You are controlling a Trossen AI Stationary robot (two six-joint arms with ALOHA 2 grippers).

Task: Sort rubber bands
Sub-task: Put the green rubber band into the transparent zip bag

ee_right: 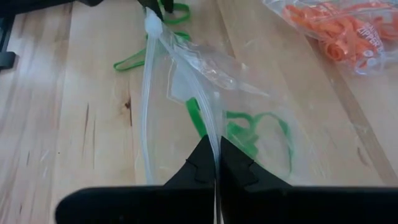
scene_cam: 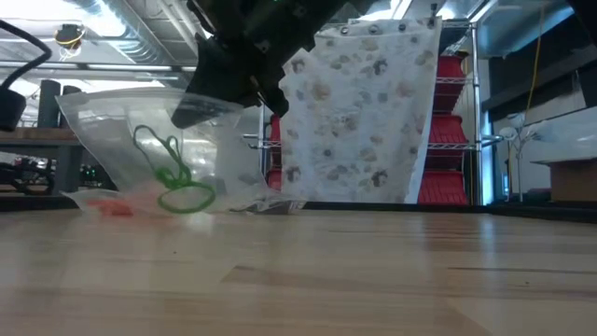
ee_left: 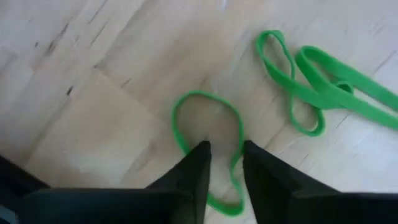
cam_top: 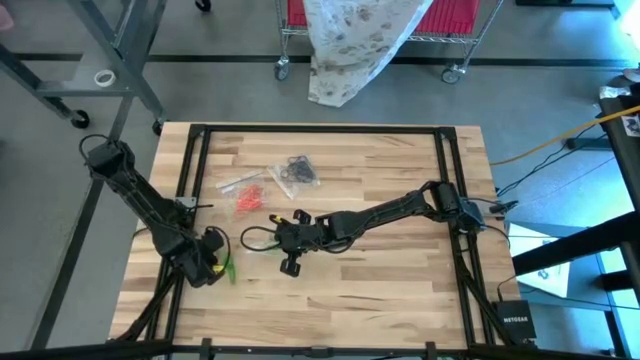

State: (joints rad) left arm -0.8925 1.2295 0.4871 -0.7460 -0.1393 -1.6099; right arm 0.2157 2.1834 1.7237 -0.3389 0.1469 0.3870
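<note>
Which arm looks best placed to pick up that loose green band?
Left. Its pincer straddles a green band on the table. The right pincer is shut on a bag.

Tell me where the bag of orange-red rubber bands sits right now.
In the high view, the bag of orange-red rubber bands lies left of the table's centre, between the bag of black bands behind it and the right end effector nearer the front.

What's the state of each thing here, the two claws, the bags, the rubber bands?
Left gripper: partly open, straddling a green band on the table.
Right gripper: shut on a clear bag's edge, holding it up.
Clear bag: a few green bands inside.
Orange bands: bagged, lying flat.
Black bands: bagged, lying flat.
</note>
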